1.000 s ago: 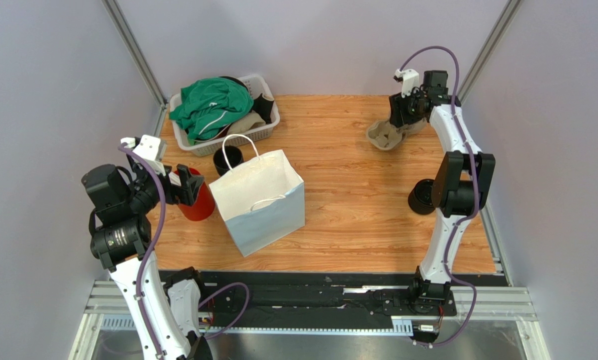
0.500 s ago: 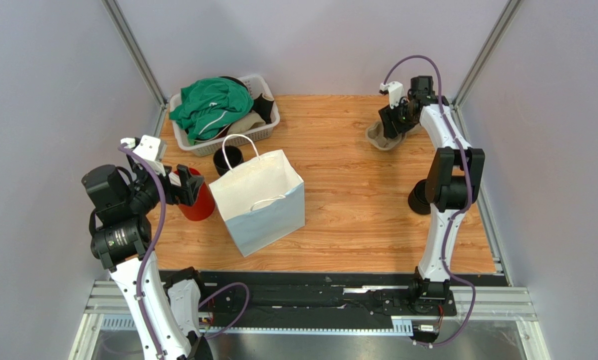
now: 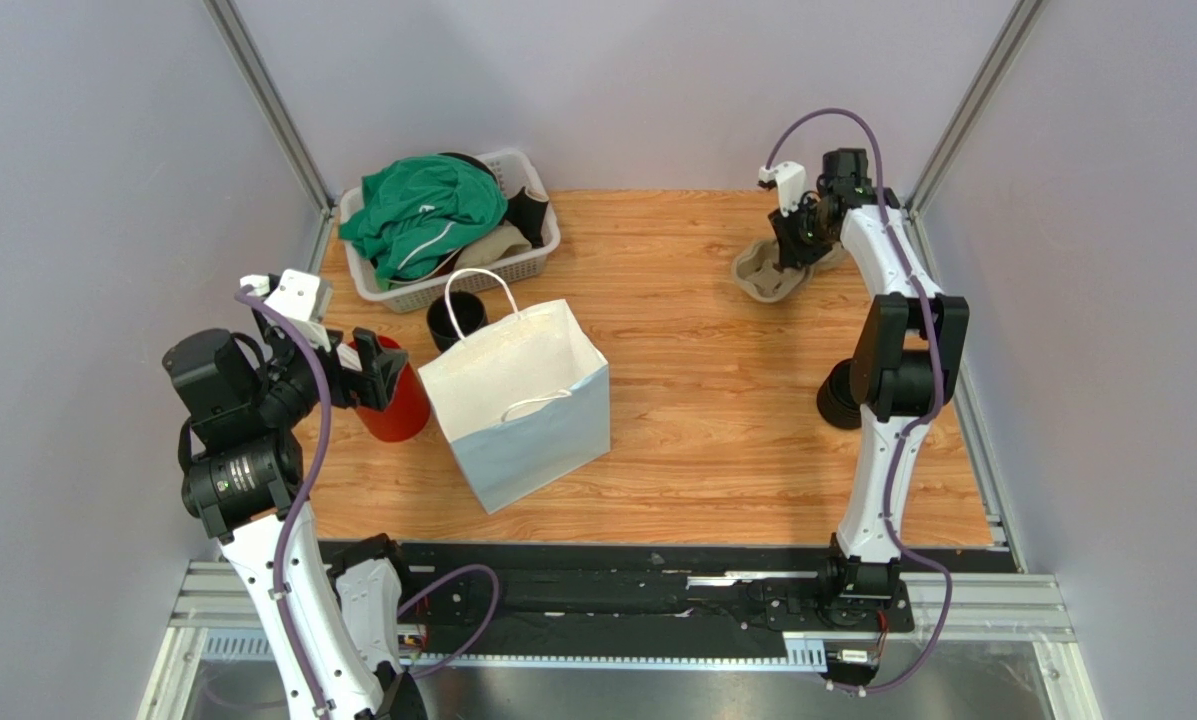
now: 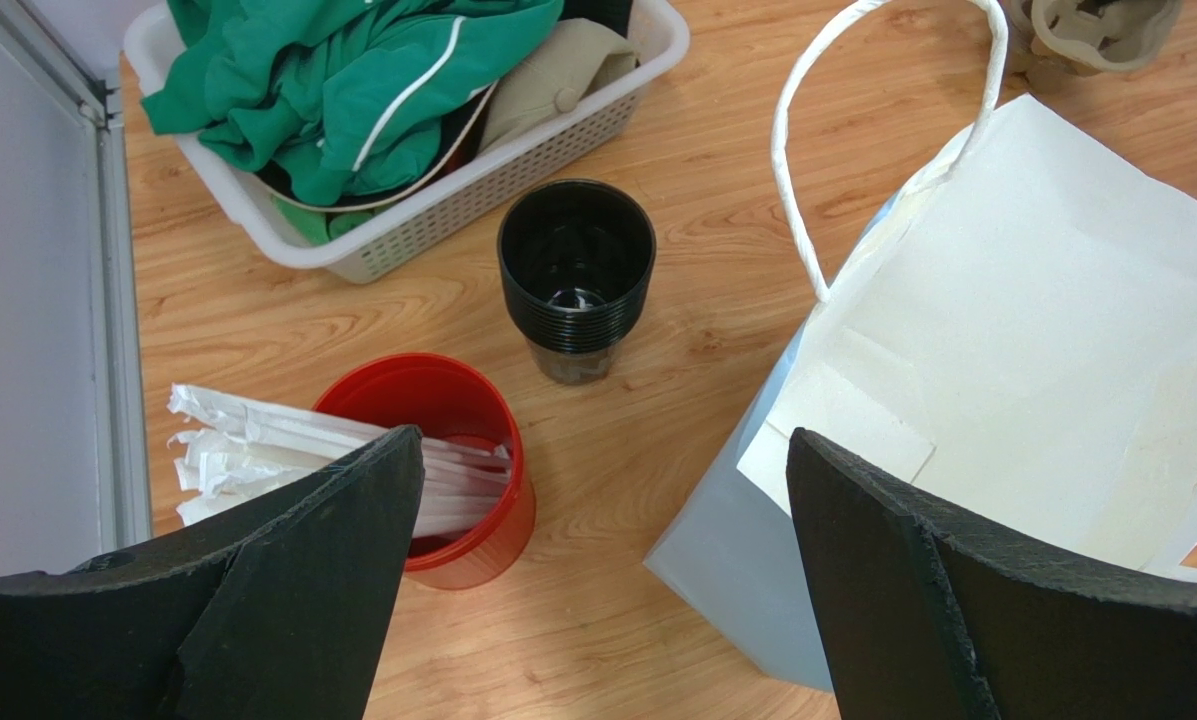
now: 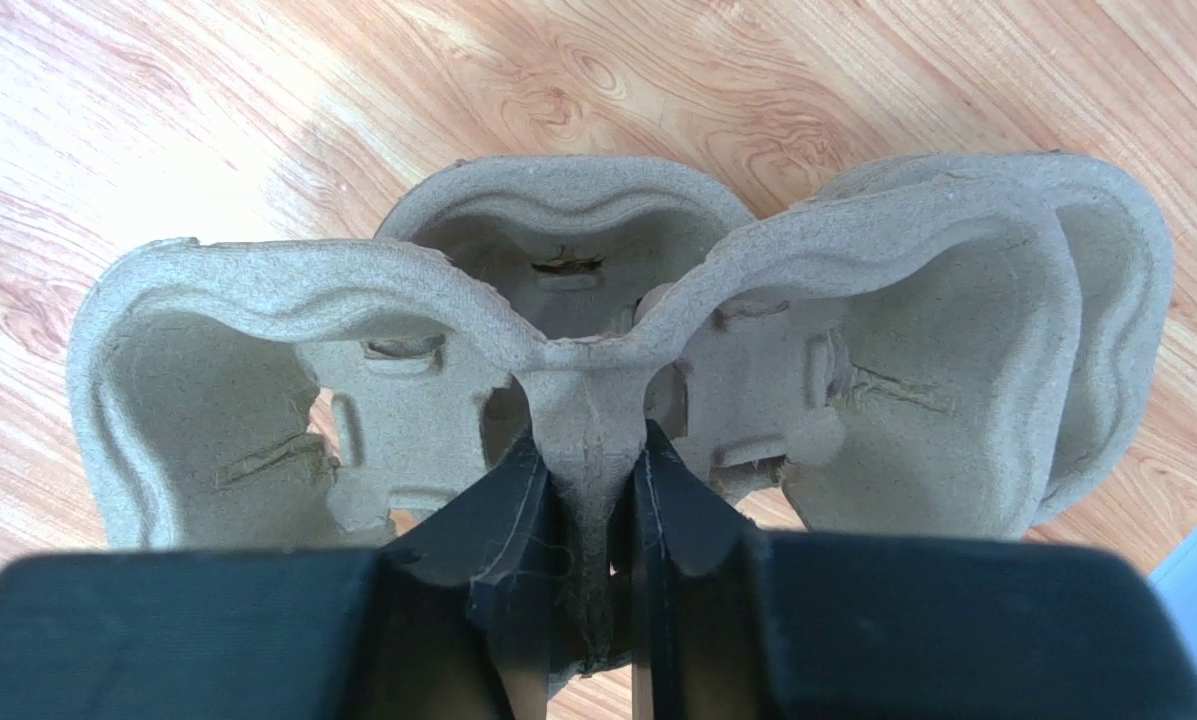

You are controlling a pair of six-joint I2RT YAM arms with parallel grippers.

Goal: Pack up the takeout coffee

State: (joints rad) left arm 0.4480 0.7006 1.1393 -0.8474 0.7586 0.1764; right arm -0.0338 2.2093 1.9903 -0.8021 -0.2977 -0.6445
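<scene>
Hovering at the left edge of the wooden table [image 3: 709, 375], the left gripper [image 4: 597, 450] has its fingers spread wide above a red cup [image 4: 477, 518] holding wrapped white straws [image 4: 259, 443]. Behind it, a white basket [image 4: 454, 180] holds a green garment [image 4: 334, 75], and a stack of open black cups [image 4: 576, 270] stands just in front of the basket. A white paper bag [image 4: 1040, 345] sits mid-table beside the red cup. At the far right, the right gripper [image 5: 597, 450] pinches the centre ridge of a pulp cup carrier [image 5: 589, 315]. The takeout coffee [image 3: 837, 398] stands near the right edge, well apart from the bag and partly hidden behind the right arm's elbow.
</scene>
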